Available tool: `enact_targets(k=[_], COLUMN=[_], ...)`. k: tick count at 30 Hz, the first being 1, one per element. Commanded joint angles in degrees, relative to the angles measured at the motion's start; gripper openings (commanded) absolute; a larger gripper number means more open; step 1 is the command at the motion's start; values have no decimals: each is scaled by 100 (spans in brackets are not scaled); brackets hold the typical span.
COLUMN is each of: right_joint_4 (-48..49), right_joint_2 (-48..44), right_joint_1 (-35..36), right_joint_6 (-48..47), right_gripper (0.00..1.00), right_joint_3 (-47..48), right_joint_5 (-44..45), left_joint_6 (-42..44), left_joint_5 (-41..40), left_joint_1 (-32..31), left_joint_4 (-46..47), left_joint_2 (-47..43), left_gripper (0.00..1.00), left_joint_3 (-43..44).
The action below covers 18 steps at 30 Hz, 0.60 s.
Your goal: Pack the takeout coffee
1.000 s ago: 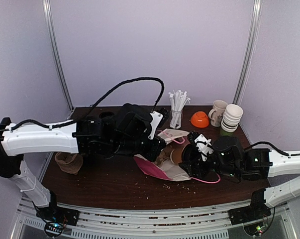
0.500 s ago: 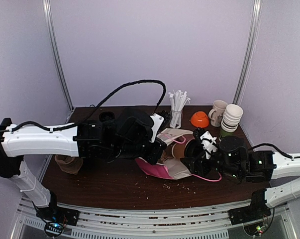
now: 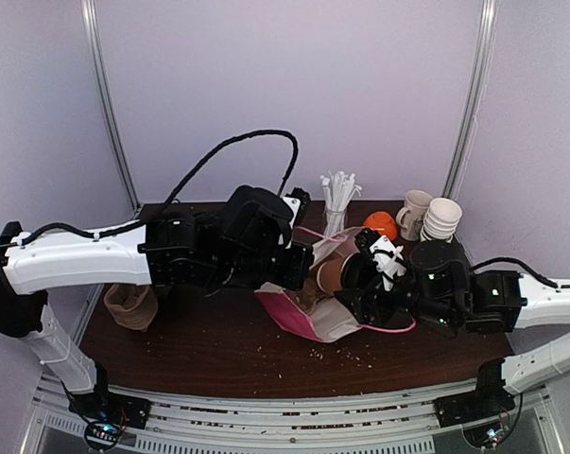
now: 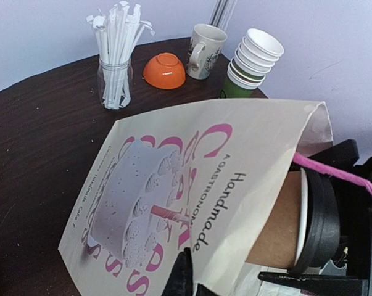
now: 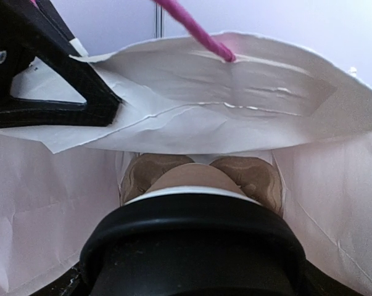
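Note:
The takeout coffee, a brown paper cup with a black dome lid, lies on its side with its base inside the mouth of a white paper bag printed in pink. My right gripper is shut on the takeout coffee at the lid end. In the left wrist view the cup pokes in under the bag's upper wall. My left gripper is shut on that wall's edge and holds it up. Deep in the bag lies a brown pulp carrier.
At the back of the table stand a glass of wrapped straws, an upturned orange bowl, a beige mug and a stack of white-and-green cups. A brown pulp holder sits at the table's left edge. Crumbs lie near the front.
My right gripper has carried the cup upward, into the bag's mouth. My left gripper has lifted the bag's edge higher and shifted slightly back.

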Motion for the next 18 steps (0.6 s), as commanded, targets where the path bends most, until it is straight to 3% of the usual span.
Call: enact_targets(k=[1, 18], right_joint_4=[-585, -963], right_joint_2=[55, 1246], right_joint_1=[39, 39], right_joint_6=[-279, -595], right_gripper=[78, 78], right_joint_3=[267, 802], right_joint_5=[-149, 130], left_joint_6=[-499, -428], left_joint_5=[-45, 68], left_joint_1=[99, 106], left_joint_4=[209, 689], left_joint_2=[-104, -361], left_gripper=[0, 0], left_joint_3=[169, -155])
